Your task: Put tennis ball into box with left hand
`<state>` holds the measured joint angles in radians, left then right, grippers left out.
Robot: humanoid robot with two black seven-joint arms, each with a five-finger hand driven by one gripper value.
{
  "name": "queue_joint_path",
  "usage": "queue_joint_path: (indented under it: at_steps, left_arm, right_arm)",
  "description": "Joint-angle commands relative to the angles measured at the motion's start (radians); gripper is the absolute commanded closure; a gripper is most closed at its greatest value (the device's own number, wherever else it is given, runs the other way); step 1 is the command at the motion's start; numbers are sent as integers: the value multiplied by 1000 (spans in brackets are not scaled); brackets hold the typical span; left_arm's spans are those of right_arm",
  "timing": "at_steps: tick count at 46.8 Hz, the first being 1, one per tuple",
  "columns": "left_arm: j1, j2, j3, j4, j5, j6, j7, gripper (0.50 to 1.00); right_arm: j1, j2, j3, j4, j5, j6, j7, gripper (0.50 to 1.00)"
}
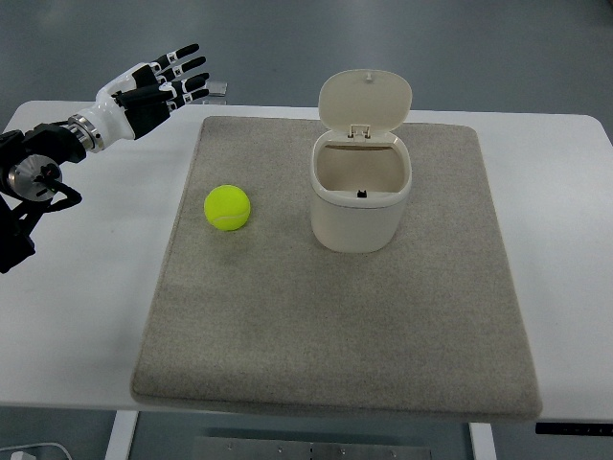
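Note:
A yellow-green tennis ball (227, 207) lies on the left part of a grey mat (335, 326). To its right stands a cream box (360, 192) with its hinged lid flipped up and back, its inside open to view. My left hand (177, 75) hovers over the table's far left corner, up and left of the ball and well apart from it. Its black-and-white fingers (182, 67) are stretched out straight and hold nothing. The right arm does not show.
The mat covers most of a white table (86, 307). The left arm's dark joints (34, 177) hang over the table's left edge. Grey floor lies beyond the far edge.

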<state>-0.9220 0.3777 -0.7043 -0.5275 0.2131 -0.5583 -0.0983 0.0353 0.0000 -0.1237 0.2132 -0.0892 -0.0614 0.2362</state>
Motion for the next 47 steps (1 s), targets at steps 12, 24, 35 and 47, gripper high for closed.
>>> queue_joint_path:
  at_steps: [12,24,35,47]
  left_arm:
    - [-6,1,9,3,2,1,2,506]
    - [-46,3,12,-11,14,127,2,506]
    - [-61,16,16,-94,129,120,-1,508]
    - [-74,165,17,-253,437,121,-5,508]
  right_arm:
    - [0,0,-1,0,0,0,0,562]
    - [0,0,-1,0,0,0,0,562]
    - [0,0,1,0,0,0,0,562]
    - [0,0,-1,0,0,0,0,560]
